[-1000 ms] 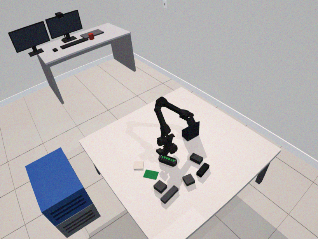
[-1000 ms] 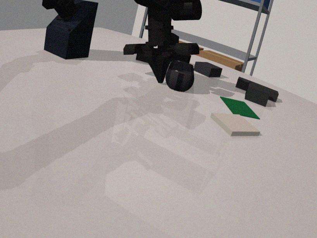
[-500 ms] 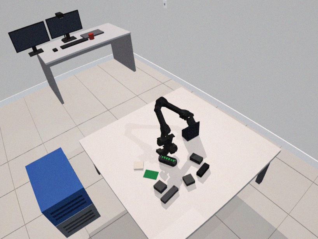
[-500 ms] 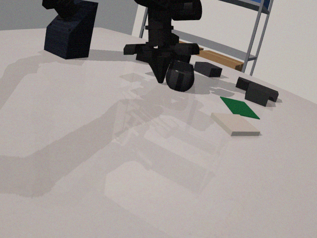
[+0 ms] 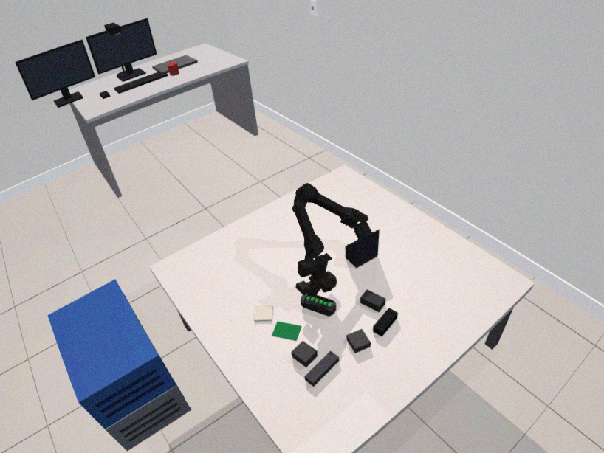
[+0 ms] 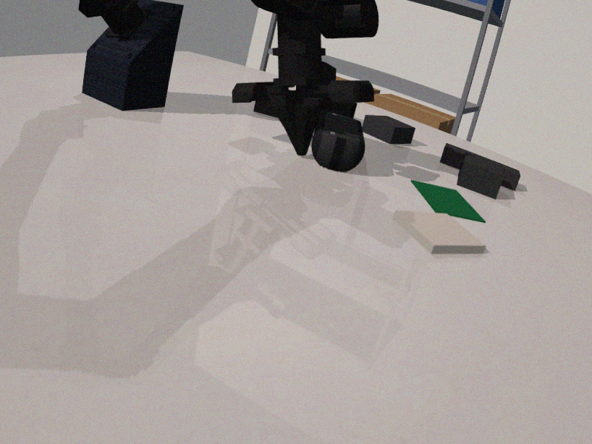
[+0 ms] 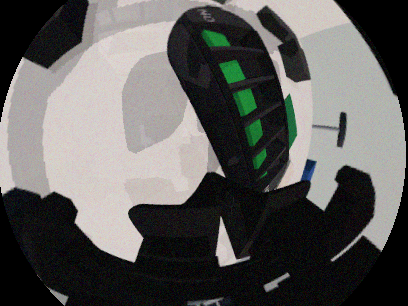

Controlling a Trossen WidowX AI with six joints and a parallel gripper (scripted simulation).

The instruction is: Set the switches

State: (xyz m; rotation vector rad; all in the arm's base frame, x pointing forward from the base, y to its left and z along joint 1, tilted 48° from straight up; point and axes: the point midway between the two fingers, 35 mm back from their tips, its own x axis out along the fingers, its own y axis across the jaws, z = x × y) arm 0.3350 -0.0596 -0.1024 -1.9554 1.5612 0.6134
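Note:
The dark grey controller unit (image 5: 317, 308) (image 6: 338, 150) (image 7: 215, 107) lies on the bench (image 5: 214, 273) with its switch side up. Its six switches show green along one side of the row in the wrist view; which ends are pressed down I cannot tell for sure. Small light lettering shows at its far end. The label on the underside is hidden. My gripper (image 5: 311, 293) (image 6: 301, 152) (image 7: 210, 176) is shut and empty. Its fingertips point down low beside the unit's near end in the wrist view; whether they touch it I cannot tell.
A green card (image 5: 286, 330) (image 6: 448, 200) and a beige tile (image 5: 263, 313) (image 6: 444, 231) lie near the unit. Several dark blocks, among them a square one (image 5: 358, 340) and a long one (image 5: 322, 368), lie farther off. The arm's base (image 5: 362, 249) (image 6: 143, 66) stands behind.

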